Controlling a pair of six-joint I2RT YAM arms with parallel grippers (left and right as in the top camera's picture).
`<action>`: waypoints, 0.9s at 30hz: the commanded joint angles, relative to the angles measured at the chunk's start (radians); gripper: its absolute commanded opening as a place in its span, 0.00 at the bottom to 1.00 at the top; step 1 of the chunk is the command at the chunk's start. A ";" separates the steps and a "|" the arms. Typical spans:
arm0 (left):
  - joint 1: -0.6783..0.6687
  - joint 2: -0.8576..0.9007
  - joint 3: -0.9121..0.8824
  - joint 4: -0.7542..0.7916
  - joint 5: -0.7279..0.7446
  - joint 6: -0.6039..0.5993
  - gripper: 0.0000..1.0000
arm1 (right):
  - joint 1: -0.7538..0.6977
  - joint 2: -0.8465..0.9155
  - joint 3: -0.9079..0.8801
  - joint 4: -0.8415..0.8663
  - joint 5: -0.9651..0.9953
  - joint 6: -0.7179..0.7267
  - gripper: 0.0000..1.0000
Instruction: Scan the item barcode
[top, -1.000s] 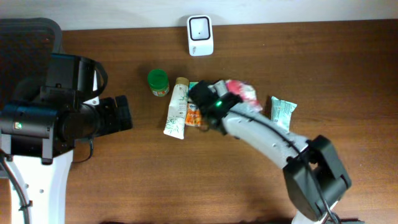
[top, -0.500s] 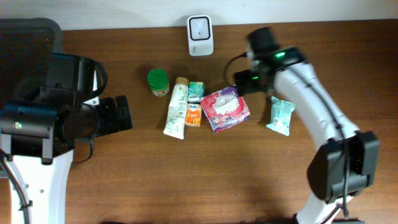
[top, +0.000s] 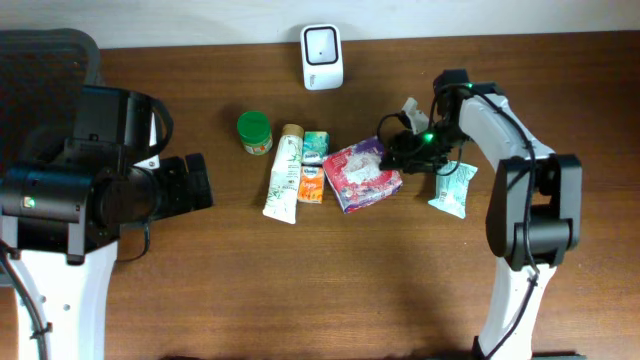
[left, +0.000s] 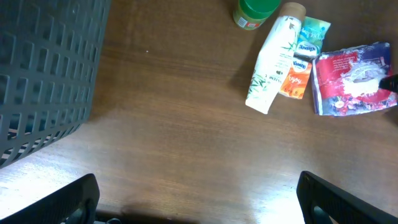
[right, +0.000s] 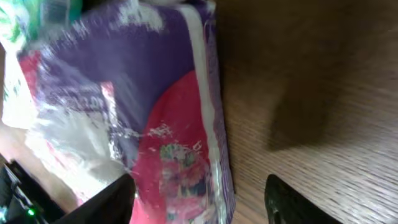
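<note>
A red and purple packet (top: 362, 175) lies on the wooden table, right of centre. My right gripper (top: 405, 150) is at its right end, and in the right wrist view the packet (right: 174, 124) reaches between the fingers of that gripper (right: 199, 199). The jaws stand apart: the left finger is against the wrapper, while bare wood shows before the right one. A white scanner (top: 322, 43) stands at the far edge. My left gripper (left: 199, 205) hangs wide open over bare wood at the left, holding nothing, with the packet (left: 351, 78) far off.
Left of the packet lie a white tube (top: 284, 172), a green-capped jar (top: 254, 131), a small teal pack (top: 316, 146) and an orange pack (top: 311, 185). A mint packet (top: 452, 186) lies under the right arm. A dark mesh object (left: 43, 62) fills the left side.
The right arm swung off the packet toward the back right, then came down at the packet's right end. Its jaws widened, then narrowed. The left arm stayed still.
</note>
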 joint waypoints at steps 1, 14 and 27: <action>0.000 -0.011 0.003 -0.002 -0.003 -0.010 0.99 | 0.034 0.013 -0.048 -0.002 -0.031 -0.085 0.62; 0.000 -0.011 0.003 -0.002 -0.003 -0.010 0.99 | 0.038 -0.006 0.330 -0.131 -0.100 0.076 0.04; 0.000 -0.011 0.003 -0.002 -0.003 -0.010 0.99 | 0.093 0.014 0.388 0.643 -0.135 0.642 0.04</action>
